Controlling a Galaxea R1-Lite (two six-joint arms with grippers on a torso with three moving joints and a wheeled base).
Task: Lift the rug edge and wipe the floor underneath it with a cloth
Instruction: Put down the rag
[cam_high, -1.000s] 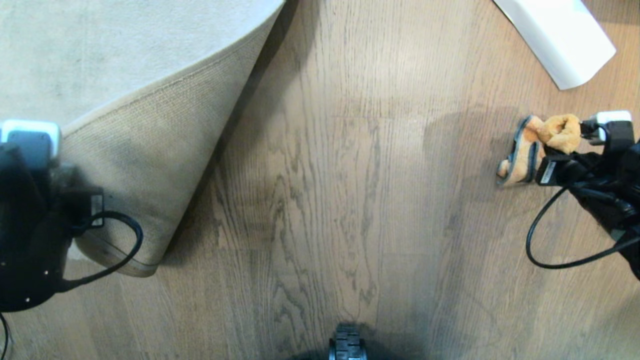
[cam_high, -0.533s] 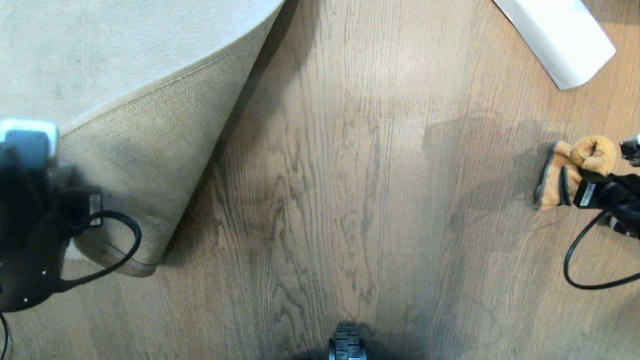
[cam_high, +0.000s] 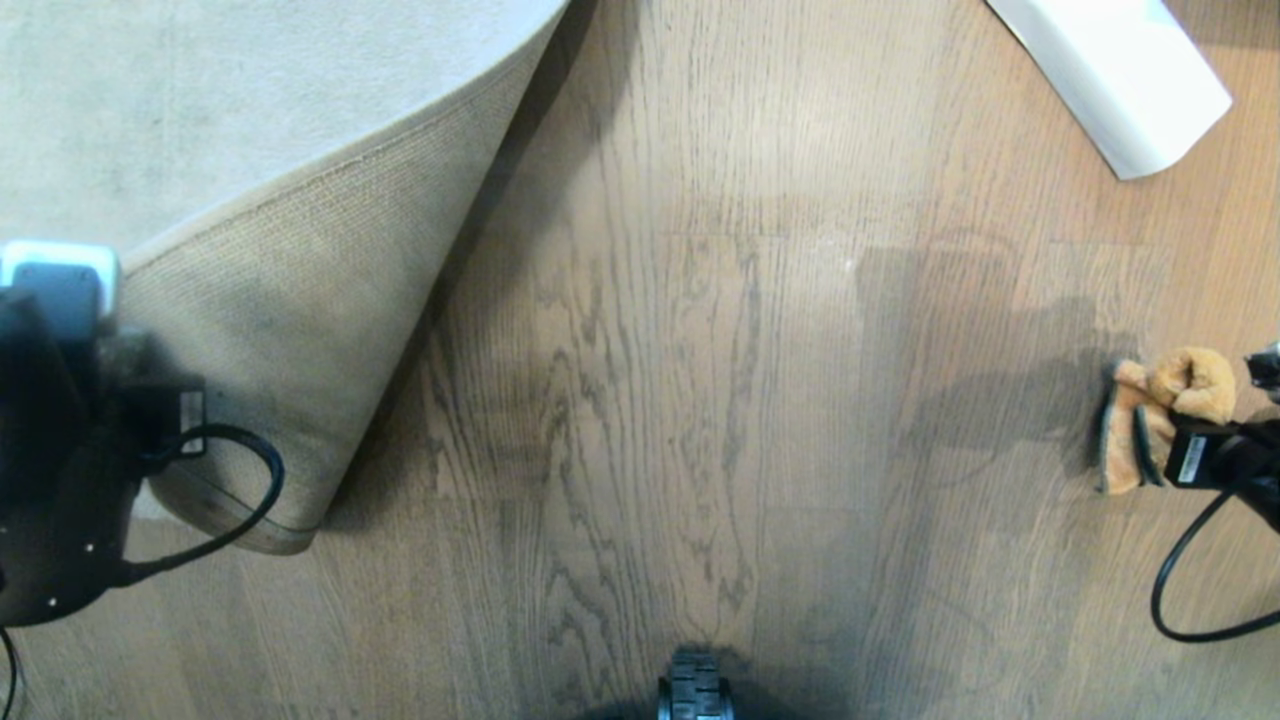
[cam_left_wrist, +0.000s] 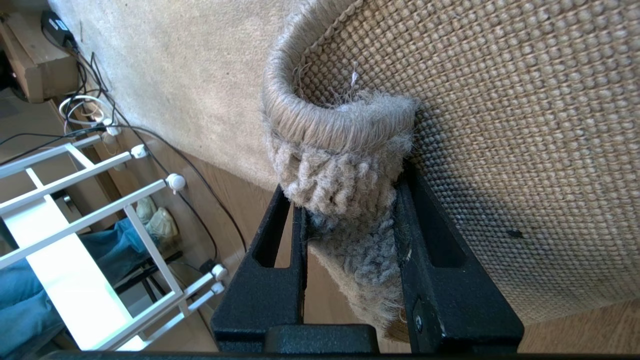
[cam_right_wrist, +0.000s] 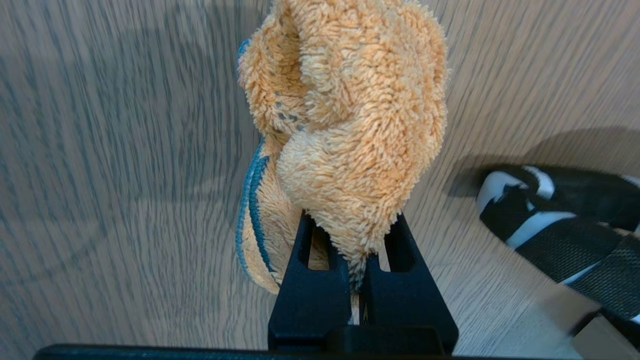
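The rug edge (cam_high: 300, 330) is folded back at the left, tan woven backing up, over the pale grey pile. My left gripper (cam_left_wrist: 347, 187) is shut on the rug's bound corner (cam_left_wrist: 345, 150) and holds it off the floor; in the head view its black body (cam_high: 60, 430) sits at the left edge. The bared wood-grain floor (cam_high: 700, 350) fills the middle. At the far right my right gripper (cam_right_wrist: 350, 222) is shut on the orange-tan cloth (cam_right_wrist: 350, 125), which bunches past the fingertips low over the planks (cam_high: 1160, 415).
A white rolled sheet (cam_high: 1120, 70) lies at the back right. The robot's wheel (cam_high: 695, 690) shows at the near edge. A white rack (cam_left_wrist: 75, 225) and cables (cam_left_wrist: 100, 115) stand beyond the rug. A black-and-white strap (cam_right_wrist: 550, 220) lies beside the cloth.
My right gripper has carried the cloth to the right and nearer to me across the floor. The left gripper and the lifted rug corner have kept still.
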